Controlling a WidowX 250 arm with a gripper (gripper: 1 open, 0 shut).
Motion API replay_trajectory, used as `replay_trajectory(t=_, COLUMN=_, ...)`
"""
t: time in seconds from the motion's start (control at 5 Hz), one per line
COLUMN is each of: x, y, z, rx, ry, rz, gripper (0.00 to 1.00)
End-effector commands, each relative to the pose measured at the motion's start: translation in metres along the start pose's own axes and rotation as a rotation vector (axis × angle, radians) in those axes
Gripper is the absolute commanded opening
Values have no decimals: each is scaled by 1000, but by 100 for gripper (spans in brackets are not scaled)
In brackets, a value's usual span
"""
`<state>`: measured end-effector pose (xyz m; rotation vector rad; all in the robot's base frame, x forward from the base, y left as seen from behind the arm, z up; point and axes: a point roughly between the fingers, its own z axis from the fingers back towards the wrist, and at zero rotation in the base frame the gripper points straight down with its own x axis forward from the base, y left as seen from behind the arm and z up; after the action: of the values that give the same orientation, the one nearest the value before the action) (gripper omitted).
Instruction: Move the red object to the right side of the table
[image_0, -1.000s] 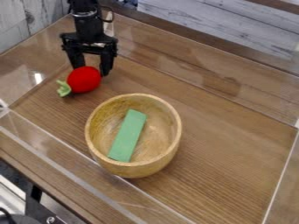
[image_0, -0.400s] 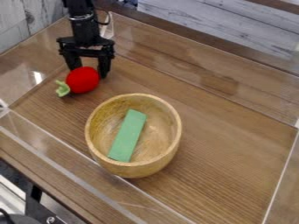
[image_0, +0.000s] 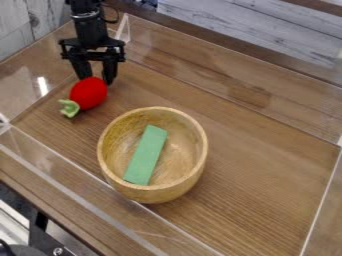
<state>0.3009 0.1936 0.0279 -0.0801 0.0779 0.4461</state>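
1. The red toy fruit (image_0: 88, 92) lies on the brown tabletop (image_0: 261, 135), out toward 10 o'clock in the camera view. Its green stem (image_0: 68, 107) points between 7 and 8 o'clock.
2. The black gripper (image_0: 96, 76) is at the fruit's 12 o'clock edge, its fingers reaching down close to it. I cannot tell whether they are open or closed, nor whether they have hold of the fruit; the contact is too small and dark to read.
3. The wooden bowl (image_0: 199, 143) stands toward 4 to 5 o'clock from the fruit, near but apart, with a flat green block (image_0: 146, 155) inside. Neither seems to be part of this job.
4. The step in hand looks like the grasp, so the task is probably in its early part: the fruit is on the side opposite its likely goal.
5. Next, I judge, the fingers need to settle round the fruit's body rather than pinch its edge, where the rounded surface could slip out.
6. With a firm hold, the arm should lift and carry toward 3 o'clock, taking the right of the view as the goal, and pass clear of the bowl's rim before lowering.
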Motion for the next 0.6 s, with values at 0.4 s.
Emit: replay_trajectory(t=0.4, x=-5, y=-22, z=96, rx=-23, ry=-134, rz=-66, gripper=0)
